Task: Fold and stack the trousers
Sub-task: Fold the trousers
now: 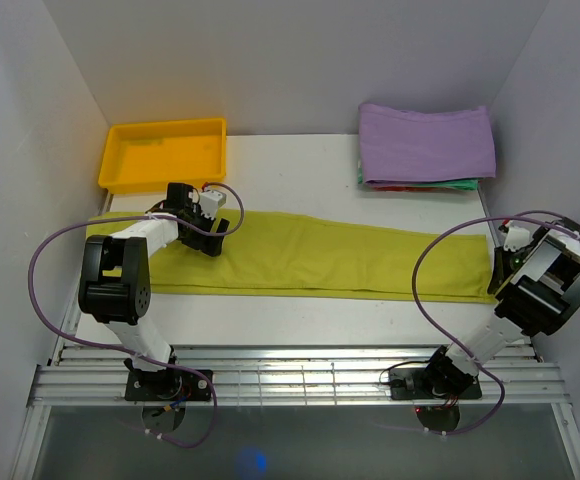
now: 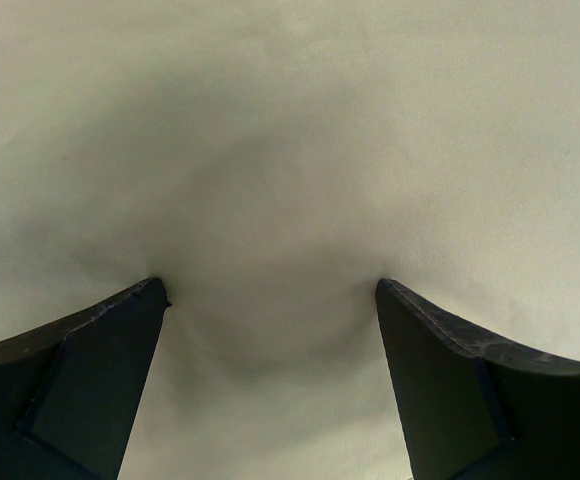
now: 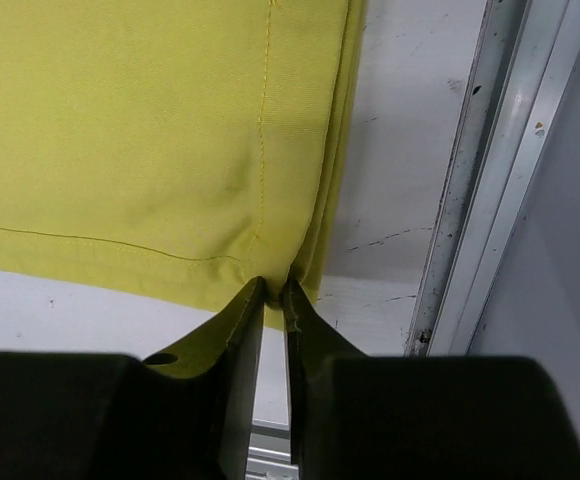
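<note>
The yellow-green trousers point(image 1: 320, 258) lie flat in a long strip across the white table, waist end at the left, leg ends at the right. My left gripper point(image 1: 212, 237) is down on the cloth near the waist end. In the left wrist view it point(image 2: 270, 290) is open, both fingertips pressed into the cloth point(image 2: 290, 150), which fills the view. My right gripper point(image 1: 497, 268) is at the leg end's near corner. In the right wrist view it point(image 3: 274, 292) is shut on the hem corner of the trousers point(image 3: 170, 140).
A yellow tray point(image 1: 163, 153) stands at the back left. A folded purple cloth point(image 1: 426, 143) tops a pile at the back right. The table's metal rail point(image 3: 480, 180) and the right wall run close beside my right gripper. Slatted rails point(image 1: 300, 375) cross the near edge.
</note>
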You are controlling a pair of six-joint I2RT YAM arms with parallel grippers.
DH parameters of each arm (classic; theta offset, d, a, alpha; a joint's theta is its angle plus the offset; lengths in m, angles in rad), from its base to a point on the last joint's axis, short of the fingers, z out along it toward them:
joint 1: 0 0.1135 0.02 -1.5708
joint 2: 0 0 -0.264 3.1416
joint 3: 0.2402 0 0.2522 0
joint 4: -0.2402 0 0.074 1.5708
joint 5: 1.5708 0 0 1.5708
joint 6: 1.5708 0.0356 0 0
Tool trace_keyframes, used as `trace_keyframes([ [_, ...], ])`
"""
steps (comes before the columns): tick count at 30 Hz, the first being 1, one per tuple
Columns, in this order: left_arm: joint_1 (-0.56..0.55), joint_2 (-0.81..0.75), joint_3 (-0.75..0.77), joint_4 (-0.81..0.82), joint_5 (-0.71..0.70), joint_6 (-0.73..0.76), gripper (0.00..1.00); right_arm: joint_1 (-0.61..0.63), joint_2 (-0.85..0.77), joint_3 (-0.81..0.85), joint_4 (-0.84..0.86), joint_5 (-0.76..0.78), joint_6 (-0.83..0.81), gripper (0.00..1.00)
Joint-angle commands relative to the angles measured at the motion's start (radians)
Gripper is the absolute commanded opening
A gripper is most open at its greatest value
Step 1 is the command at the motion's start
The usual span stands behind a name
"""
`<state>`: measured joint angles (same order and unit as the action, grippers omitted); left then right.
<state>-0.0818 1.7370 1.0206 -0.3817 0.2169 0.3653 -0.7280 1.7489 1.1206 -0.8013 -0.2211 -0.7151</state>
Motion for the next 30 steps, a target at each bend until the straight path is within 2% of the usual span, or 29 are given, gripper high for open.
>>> trace_keyframes([
  [1, -0.003, 0.03, -0.051, -0.052, 0.027, -0.02, 0.98, -0.007, -0.022, 0.048, -0.059, -0.052, 0.0, 0.18],
  [4, -0.004, 0.029, -0.054, -0.049, 0.032, -0.023, 0.98, -0.007, -0.04, 0.073, -0.082, -0.058, -0.006, 0.08],
  [10, -0.004, 0.03, -0.057, -0.046, 0.024, -0.022, 0.98, -0.007, -0.097, 0.151, -0.197, -0.08, -0.014, 0.08],
  [16, -0.004, 0.03, -0.06, -0.046, 0.003, -0.017, 0.98, -0.011, -0.141, 0.142, -0.228, -0.003, -0.041, 0.08],
  [27, -0.006, 0.018, -0.073, -0.049, -0.024, 0.001, 0.98, -0.042, -0.006, -0.027, 0.028, 0.176, -0.093, 0.08],
  [30, -0.006, -0.01, -0.071, -0.06, 0.027, 0.02, 0.98, -0.04, 0.029, -0.038, 0.089, 0.196, -0.096, 0.08],
])
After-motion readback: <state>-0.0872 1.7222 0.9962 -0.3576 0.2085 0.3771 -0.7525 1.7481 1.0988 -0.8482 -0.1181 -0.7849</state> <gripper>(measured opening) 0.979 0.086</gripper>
